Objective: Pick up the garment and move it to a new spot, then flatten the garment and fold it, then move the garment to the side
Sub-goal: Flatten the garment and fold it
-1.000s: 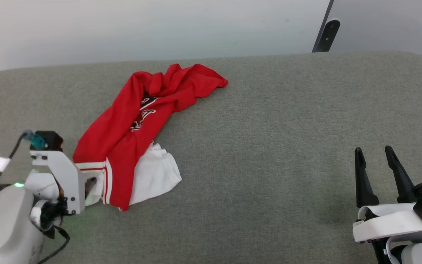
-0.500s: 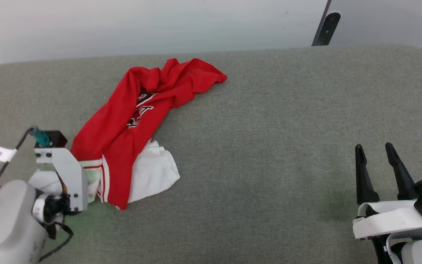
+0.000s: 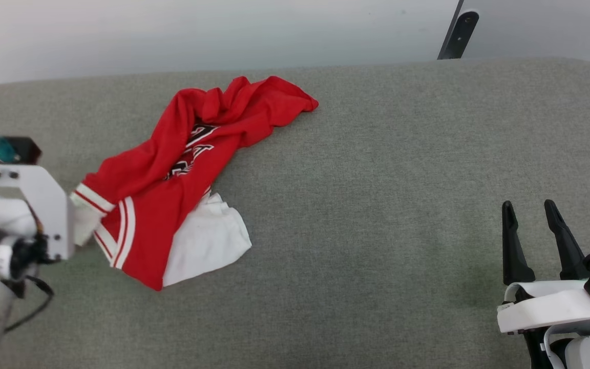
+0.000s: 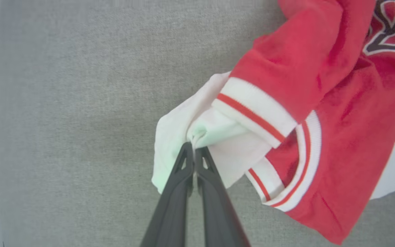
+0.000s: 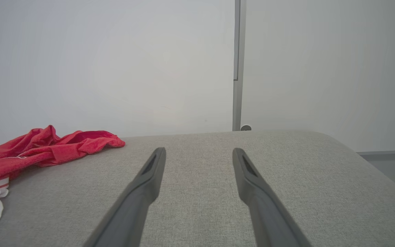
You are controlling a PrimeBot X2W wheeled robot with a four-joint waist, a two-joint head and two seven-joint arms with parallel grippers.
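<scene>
The garment (image 3: 182, 169), a red jersey with white sleeves and black-and-white lettering, lies crumpled on the left half of the grey cushioned surface (image 3: 377, 179). My left gripper (image 4: 194, 150) is shut on a pinch of its white sleeve, beside the red-and-white striped trim (image 4: 252, 116). In the head view that arm's white bracket (image 3: 44, 205) sits at the garment's left end, hiding the fingers. My right gripper (image 3: 530, 215) stands open at the lower right, far from the cloth, with nothing between its fingers (image 5: 149, 175). The garment (image 5: 39, 147) shows at the left of the right wrist view.
A pale wall (image 3: 197, 31) runs behind the surface. A dark post (image 3: 456, 33) rises behind its far right edge. The surface's right end curves down at the corner (image 5: 355, 151).
The left gripper has shut on the white sleeve and pulled it left and away, dragging the striped end of the garment with it. The right gripper has stayed put.
</scene>
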